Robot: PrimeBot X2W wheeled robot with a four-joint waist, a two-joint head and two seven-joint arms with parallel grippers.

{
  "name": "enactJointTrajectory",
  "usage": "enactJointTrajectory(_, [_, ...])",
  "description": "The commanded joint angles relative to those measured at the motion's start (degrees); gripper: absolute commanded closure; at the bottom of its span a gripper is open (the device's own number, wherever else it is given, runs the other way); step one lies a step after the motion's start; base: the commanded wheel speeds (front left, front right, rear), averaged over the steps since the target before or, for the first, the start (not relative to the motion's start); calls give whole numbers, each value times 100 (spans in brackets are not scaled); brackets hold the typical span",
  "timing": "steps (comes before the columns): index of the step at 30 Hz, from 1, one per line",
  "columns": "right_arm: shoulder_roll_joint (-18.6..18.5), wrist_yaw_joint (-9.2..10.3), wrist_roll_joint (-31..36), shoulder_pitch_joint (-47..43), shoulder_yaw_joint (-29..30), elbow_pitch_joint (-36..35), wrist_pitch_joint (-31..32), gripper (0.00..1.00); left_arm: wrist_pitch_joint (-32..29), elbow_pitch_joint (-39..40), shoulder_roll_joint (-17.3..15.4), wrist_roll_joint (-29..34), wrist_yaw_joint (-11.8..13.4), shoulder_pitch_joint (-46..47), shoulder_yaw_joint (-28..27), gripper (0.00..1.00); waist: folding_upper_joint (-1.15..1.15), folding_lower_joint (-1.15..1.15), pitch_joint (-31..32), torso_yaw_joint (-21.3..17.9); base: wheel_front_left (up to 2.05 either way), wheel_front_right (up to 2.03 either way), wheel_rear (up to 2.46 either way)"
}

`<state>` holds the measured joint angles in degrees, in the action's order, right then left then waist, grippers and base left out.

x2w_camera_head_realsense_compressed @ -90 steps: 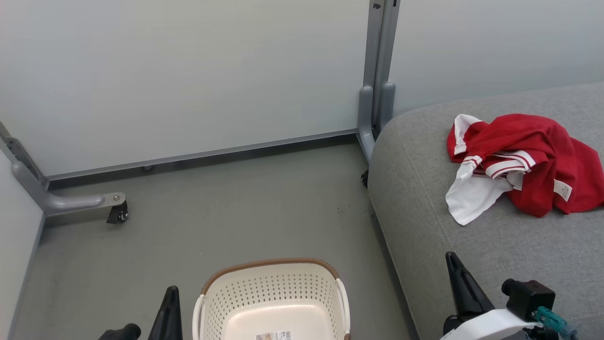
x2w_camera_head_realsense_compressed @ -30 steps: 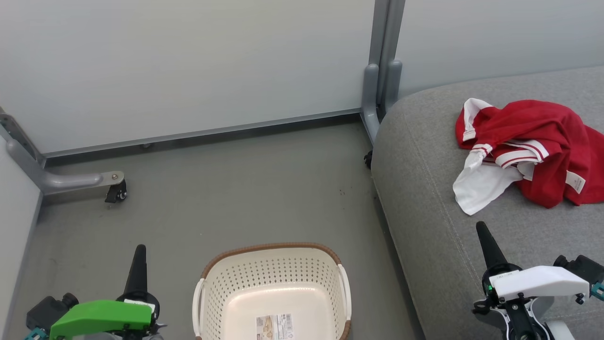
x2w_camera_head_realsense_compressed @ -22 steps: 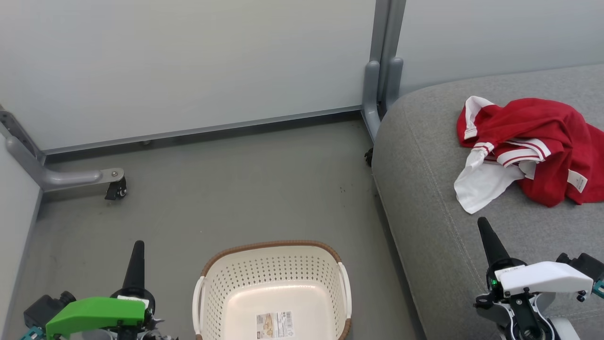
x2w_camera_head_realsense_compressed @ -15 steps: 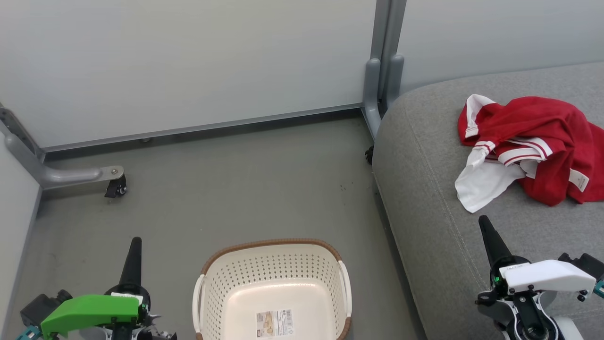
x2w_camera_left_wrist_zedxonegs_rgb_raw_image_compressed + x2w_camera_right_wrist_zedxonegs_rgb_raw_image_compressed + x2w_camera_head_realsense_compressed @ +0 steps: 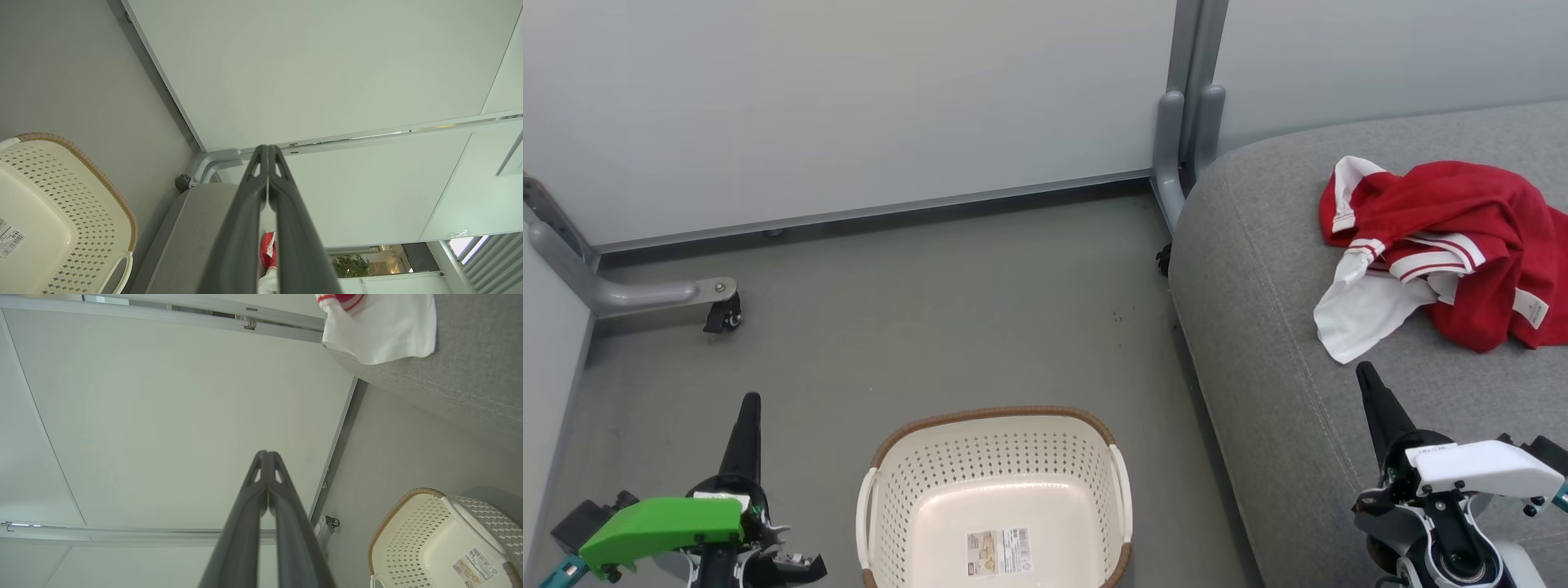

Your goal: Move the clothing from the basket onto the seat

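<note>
Left claw (image 5: 749,399) and right claw (image 5: 1361,370) are hanging pressed together, gripping nothing. The clothing (image 5: 1462,237), crumpled red fabric with white trim, is lying toward the far edge of the seat (image 5: 1258,343), a rounded grey upholstered cushion. The basket (image 5: 992,414), perforated cream plastic with a woven-look rim, is sitting empty, so the job is looking unfinished.

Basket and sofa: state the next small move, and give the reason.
Likely a pick next: reach the right gripper to the clothing. The basket holds nothing but its label sticker, the red and white clothing lies heaped on the grey seat, and the left gripper and right gripper are both shut on nothing.
</note>
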<state>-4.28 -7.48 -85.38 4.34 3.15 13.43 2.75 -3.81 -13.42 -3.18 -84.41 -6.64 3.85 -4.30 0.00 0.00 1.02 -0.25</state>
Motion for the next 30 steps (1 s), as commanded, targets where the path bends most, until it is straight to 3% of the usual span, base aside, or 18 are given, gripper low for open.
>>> enactJointTrajectory(1, [-4, -3, -125, 106, 34, 1, 40, 100, -32, -8, -44, -128, -50, 132, -46, 100, 0, 0, -8, 2, 0, 0, 0])
enactJointTrajectory(20, [17, -2, -877, 211, 182, 58, 268, 100, -242, -71, -34, -881, -107, 292, -183, 100, 0, 0, -119, 25, 0, 0, 0])
enactJointTrajectory(30, [34, -2, -827, 190, 202, 58, 268, 100, -252, -70, -24, -853, -105, 275, -191, 100, 0, 0, -120, 25, 0, 0, 0])
